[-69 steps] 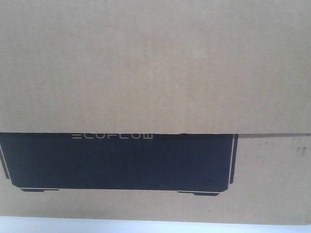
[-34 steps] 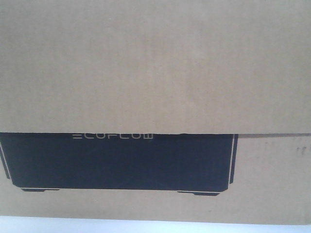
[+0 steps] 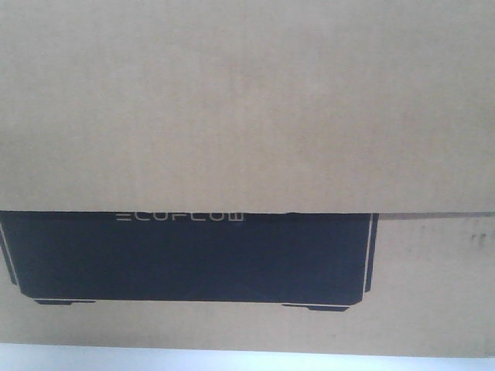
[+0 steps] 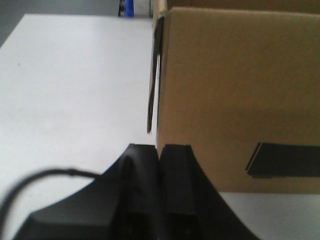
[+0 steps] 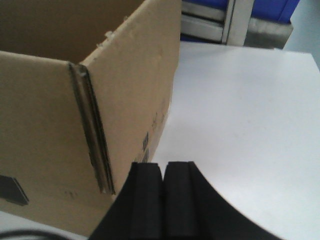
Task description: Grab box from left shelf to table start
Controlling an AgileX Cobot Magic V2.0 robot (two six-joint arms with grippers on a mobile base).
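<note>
The brown cardboard box [image 3: 247, 108] with a black silhouette and "ECOFLOW" lettering fills the front view and stands on the pale table [image 3: 247, 362]. In the left wrist view the box [image 4: 235, 95] stands on the table [image 4: 75, 90]; my left gripper [image 4: 160, 147] is shut and empty at the box's near left corner. In the right wrist view the box [image 5: 45, 115] stands open-topped on the table [image 5: 240, 115]; my right gripper [image 5: 163, 165] is shut and empty just off the box's near right corner. The shelf is out of view.
Blue and grey furniture [image 5: 235, 20] stands beyond the table's far edge in the right wrist view. A blue object [image 4: 129, 7] shows past the table's far edge in the left wrist view. A black cable [image 4: 45, 175] runs by the left gripper.
</note>
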